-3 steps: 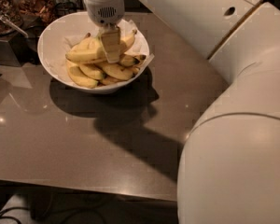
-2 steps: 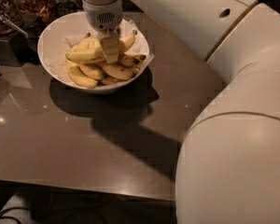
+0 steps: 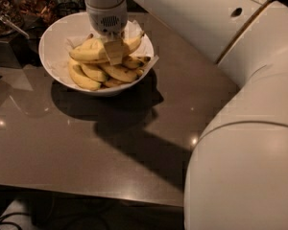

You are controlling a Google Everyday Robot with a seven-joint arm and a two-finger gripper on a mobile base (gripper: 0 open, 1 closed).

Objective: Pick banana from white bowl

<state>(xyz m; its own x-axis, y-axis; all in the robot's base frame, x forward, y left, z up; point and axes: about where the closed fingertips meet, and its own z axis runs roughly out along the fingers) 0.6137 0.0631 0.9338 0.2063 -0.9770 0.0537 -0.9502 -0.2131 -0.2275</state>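
The white bowl (image 3: 53, 42) stands on the far left of the table and holds several bananas on a white paper lining. The longest banana (image 3: 89, 51) lies on top of the pile, curving from left to right with its stem toward the right rim. Shorter bananas with dark tips (image 3: 117, 73) lie under and in front of it. My gripper (image 3: 114, 51) reaches straight down from the white wrist (image 3: 106, 13) and rests on the middle of the long top banana, hiding part of it.
The brown table (image 3: 86, 143) runs to a front edge at the bottom. Dark containers with food (image 3: 9, 13) stand behind and left of the bowl. My large white arm (image 3: 240, 104) fills the right side and casts a shadow across the table.
The wrist and gripper have come down a little onto the banana pile. The bananas and the bowl have not visibly moved.
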